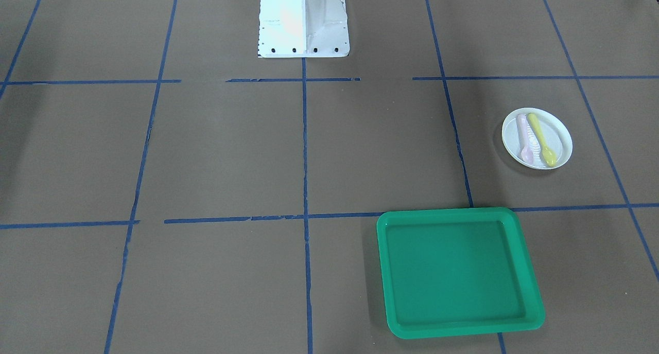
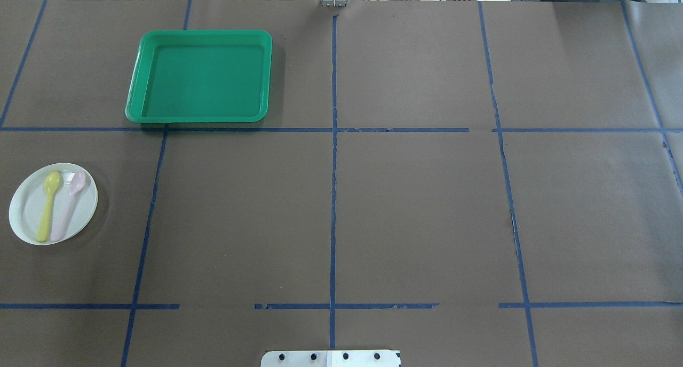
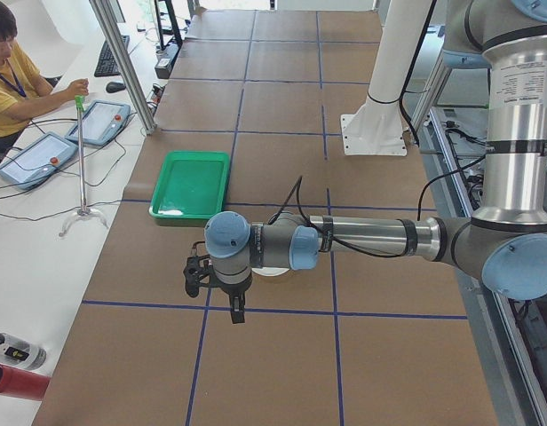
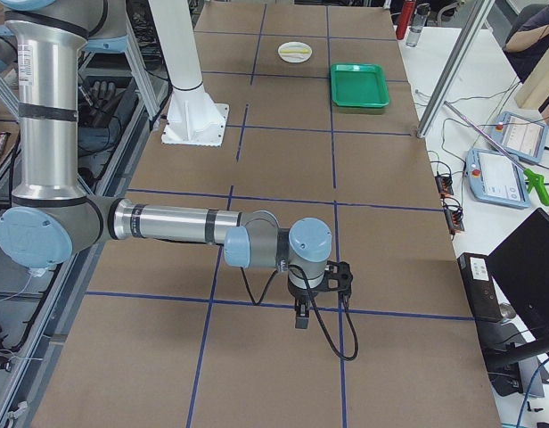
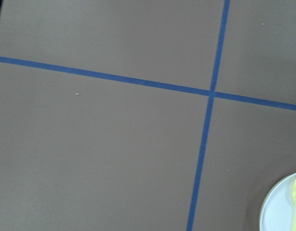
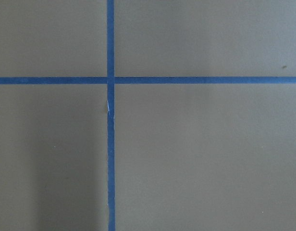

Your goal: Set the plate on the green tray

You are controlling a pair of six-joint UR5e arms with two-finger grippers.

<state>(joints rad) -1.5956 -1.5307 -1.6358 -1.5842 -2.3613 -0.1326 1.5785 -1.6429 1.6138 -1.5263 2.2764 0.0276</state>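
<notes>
The small white plate (image 1: 562, 136) lies on the brown table, carrying a yellow spoon (image 1: 541, 138) and a pink spoon (image 1: 524, 138). In the overhead view the plate (image 2: 25, 213) is at the far left. The empty green tray (image 1: 455, 271) lies apart from it, further from the robot (image 2: 203, 79). My left gripper (image 3: 235, 311) hangs over the table beside the plate, whose edge shows in the left wrist view (image 5: 281, 208); I cannot tell if it is open. My right gripper (image 4: 300, 317) hangs over bare table far from both; I cannot tell its state.
The robot's white base (image 1: 302, 22) stands at the table's near edge. Blue tape lines cross the brown surface. Operators sit at a side bench with teach pendants (image 3: 103, 122) beyond the tray, and a metal post (image 3: 122, 62) stands there.
</notes>
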